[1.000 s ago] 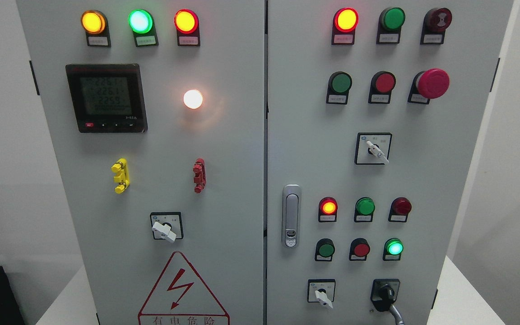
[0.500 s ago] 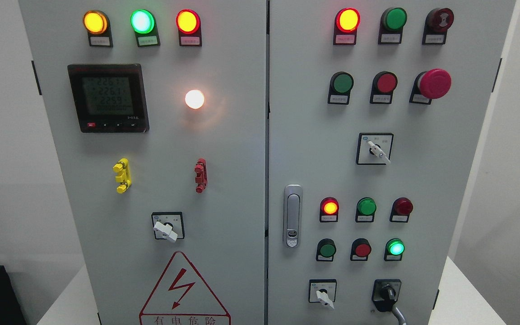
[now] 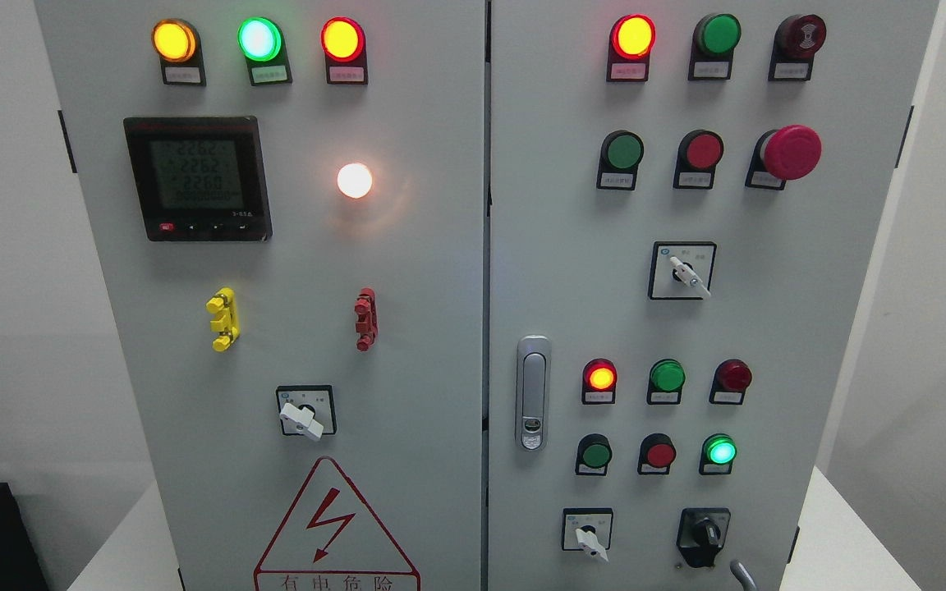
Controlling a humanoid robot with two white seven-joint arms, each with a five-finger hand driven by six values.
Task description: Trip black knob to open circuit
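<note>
A grey electrical cabinet (image 3: 407, 271) with two doors is shown head-on, standing on a white surface (image 3: 830, 533). The black knob (image 3: 704, 535), the part to be tripped, is mounted at the lower right of the right door, just right of a white selector switch (image 3: 587, 535), low enough to be reached from below. Its grip is seen upright. A thin grey curved piece (image 3: 739, 573), perhaps a fingertip, shows at the bottom edge just below and right of the knob, apart from it; which hand it belongs to cannot be told, nor whether the fingers are open or closed. A green lamp (image 3: 719, 451) above the knob is lit.
</note>
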